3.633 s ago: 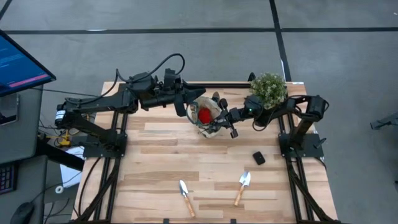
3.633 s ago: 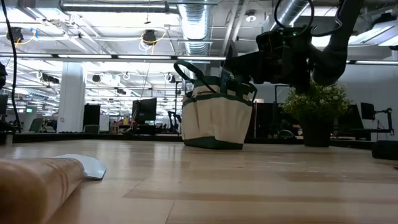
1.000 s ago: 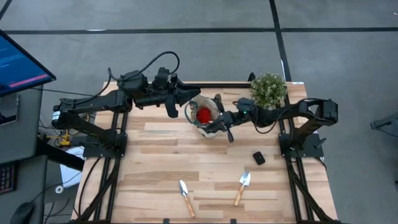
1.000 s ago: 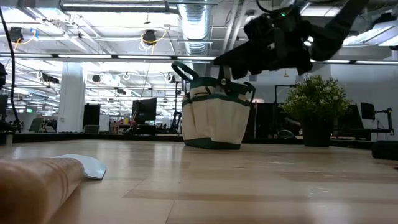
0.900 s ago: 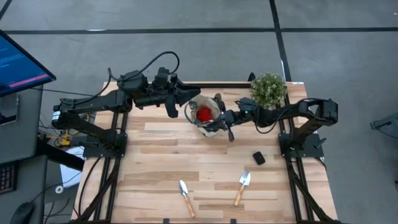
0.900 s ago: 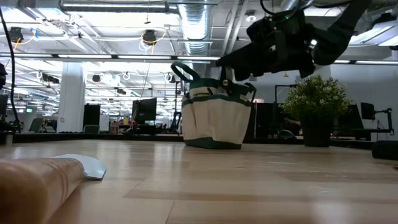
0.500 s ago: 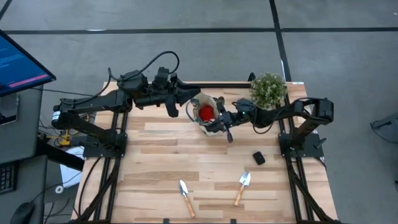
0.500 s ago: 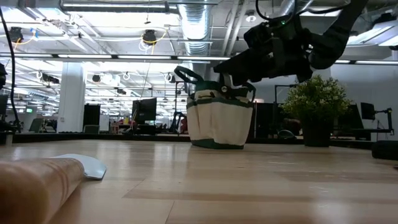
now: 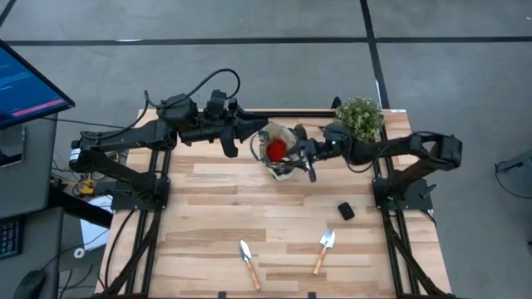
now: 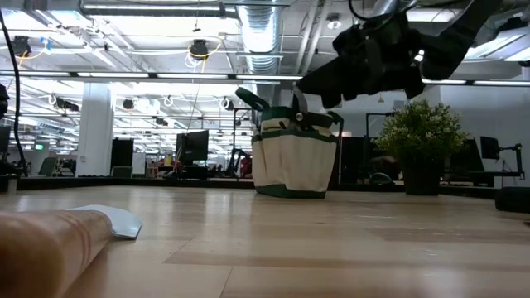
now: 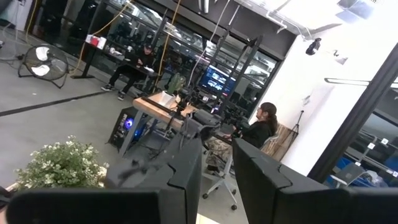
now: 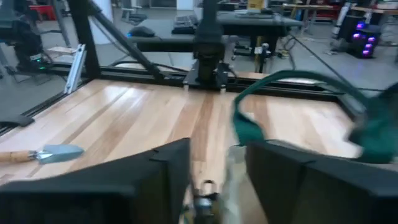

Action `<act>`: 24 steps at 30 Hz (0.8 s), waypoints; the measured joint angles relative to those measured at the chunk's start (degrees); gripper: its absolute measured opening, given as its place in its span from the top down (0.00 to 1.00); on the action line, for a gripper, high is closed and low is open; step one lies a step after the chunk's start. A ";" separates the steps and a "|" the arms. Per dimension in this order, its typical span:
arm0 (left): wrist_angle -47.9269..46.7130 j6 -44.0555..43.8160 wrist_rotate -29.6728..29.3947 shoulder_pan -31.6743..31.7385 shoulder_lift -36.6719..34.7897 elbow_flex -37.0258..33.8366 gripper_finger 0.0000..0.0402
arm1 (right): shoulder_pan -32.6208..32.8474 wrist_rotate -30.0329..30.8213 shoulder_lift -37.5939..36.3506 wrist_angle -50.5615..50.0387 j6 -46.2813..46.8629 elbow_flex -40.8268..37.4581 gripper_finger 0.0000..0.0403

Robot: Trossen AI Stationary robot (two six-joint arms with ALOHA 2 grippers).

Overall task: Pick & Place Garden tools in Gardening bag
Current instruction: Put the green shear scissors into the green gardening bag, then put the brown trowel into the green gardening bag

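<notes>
Left gripper (image 9: 243, 133): poised at the far side of the surface (image 9: 216, 208), just left of the gardening bag (image 9: 281, 154). Its fingers (image 11: 186, 168) stand slightly parted with nothing between them. It probably waits there to steady the bag if needed.

Gardening bag: small beige canvas tote, dark green trim and loop handles, upright near the far centre of the surface. Mouth open upward, which suits dropping tools in from above. The red glove (image 9: 275, 150) shows inside.

Right gripper (image 9: 304, 155): at the bag's right rim, above its mouth, fingers (image 12: 155, 180) apart and empty. A wooden handle with a metal end shows just below them, apparently inside the bag, so a tool seems just delivered.

Trowels: two lie loose at the near edge, well apart from the bag, one left (image 9: 246, 262), one right (image 9: 323, 249). Silver heads, pale wooden handles. Both await collection.

Black block (image 9: 345, 211): right side of the surface, untouched.

Potted plant (image 9: 359, 119): far right corner, behind the right arm.
</notes>
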 joint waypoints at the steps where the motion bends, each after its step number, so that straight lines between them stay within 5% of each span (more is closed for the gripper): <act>1: -0.01 0.00 0.00 0.00 0.00 0.00 0.77 | -0.45 0.00 -1.32 -1.32 0.00 0.00 0.61; 9: -1.50 0.68 0.02 0.00 -1.03 0.00 0.77 | -3.36 5.50 -18.73 -20.60 5.16 0.16 0.36; 17: -16.19 3.75 -4.17 0.13 -6.35 0.02 0.78 | 0.76 22.53 -34.85 -72.39 23.96 8.36 0.41; 24: -28.23 5.38 -11.91 0.15 -11.09 0.02 0.84 | 9.90 24.73 -36.98 -97.85 48.23 9.83 0.48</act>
